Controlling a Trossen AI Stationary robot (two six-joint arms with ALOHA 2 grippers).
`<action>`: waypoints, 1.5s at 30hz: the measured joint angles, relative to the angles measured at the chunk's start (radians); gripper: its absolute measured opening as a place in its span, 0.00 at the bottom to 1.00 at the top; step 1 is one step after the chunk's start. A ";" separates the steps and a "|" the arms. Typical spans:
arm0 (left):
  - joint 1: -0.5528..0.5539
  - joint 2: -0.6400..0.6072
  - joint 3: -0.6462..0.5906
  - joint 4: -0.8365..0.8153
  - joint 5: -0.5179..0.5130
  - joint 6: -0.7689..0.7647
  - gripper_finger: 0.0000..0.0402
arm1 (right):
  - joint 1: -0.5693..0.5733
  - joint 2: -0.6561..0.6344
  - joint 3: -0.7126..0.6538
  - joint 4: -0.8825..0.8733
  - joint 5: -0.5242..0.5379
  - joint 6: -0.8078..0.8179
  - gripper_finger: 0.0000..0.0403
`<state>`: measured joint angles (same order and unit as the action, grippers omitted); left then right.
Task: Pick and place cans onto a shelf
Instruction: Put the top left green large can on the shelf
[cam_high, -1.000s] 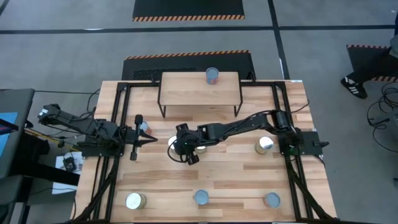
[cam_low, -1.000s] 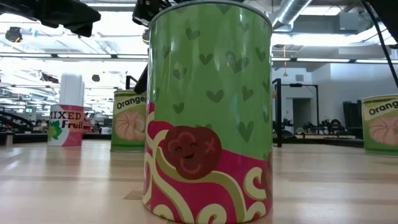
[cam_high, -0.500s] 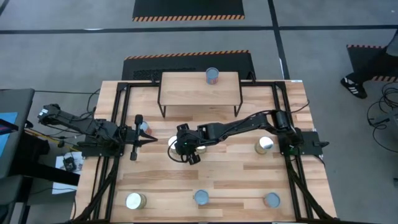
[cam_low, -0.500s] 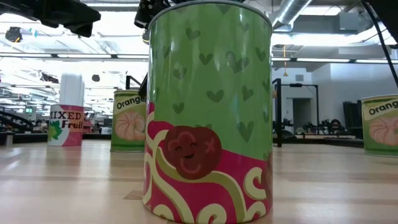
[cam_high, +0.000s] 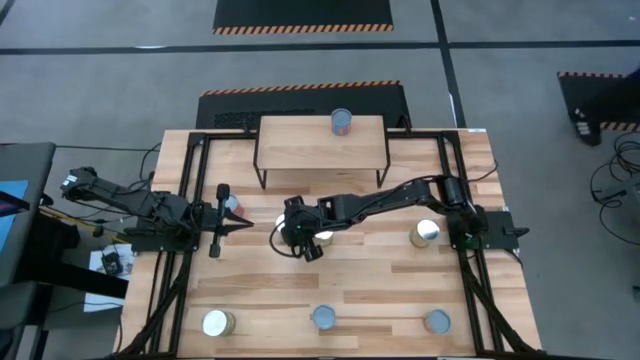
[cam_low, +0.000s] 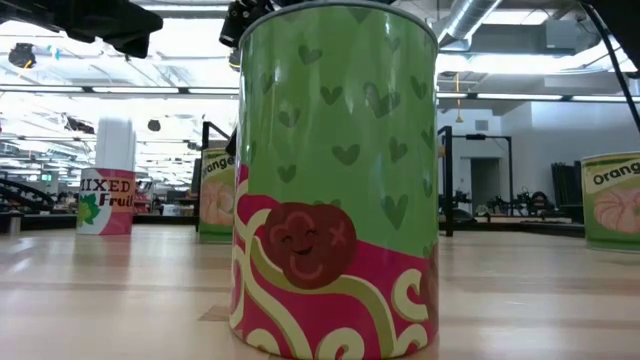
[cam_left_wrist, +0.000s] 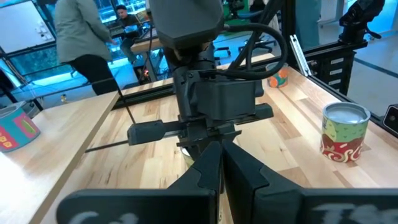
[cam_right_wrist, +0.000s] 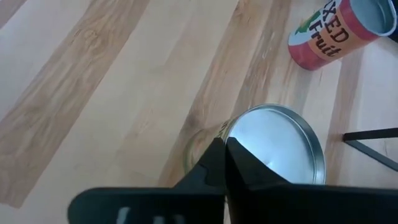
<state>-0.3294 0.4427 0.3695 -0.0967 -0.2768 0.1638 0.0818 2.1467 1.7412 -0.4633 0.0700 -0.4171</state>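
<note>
Right hand (cam_high: 300, 240) (fingers together) over a can (cam_right_wrist: 273, 146) on the wood table (cam_high: 400, 290).

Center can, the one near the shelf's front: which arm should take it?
Right. The right gripper hangs directly above that can, whose silver top lies just past its fingers. The left gripper sits at the table's left side, farther from it.
</note>
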 joint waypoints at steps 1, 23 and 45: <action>0.000 0.000 0.000 0.000 0.000 0.000 0.01 | 0.000 -0.001 0.000 0.000 0.000 0.000 0.04; 0.000 0.000 0.000 0.002 0.000 0.016 0.02 | -0.056 -0.556 -0.002 -0.406 0.151 -0.147 0.01; 0.000 0.011 0.000 0.203 0.162 0.015 0.02 | -0.608 -0.752 -0.244 -0.481 -0.158 -0.556 0.01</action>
<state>-0.3294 0.4538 0.3695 0.1065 -0.1145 0.1785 -0.5263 1.3947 1.4976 -0.9438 -0.0876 -0.9732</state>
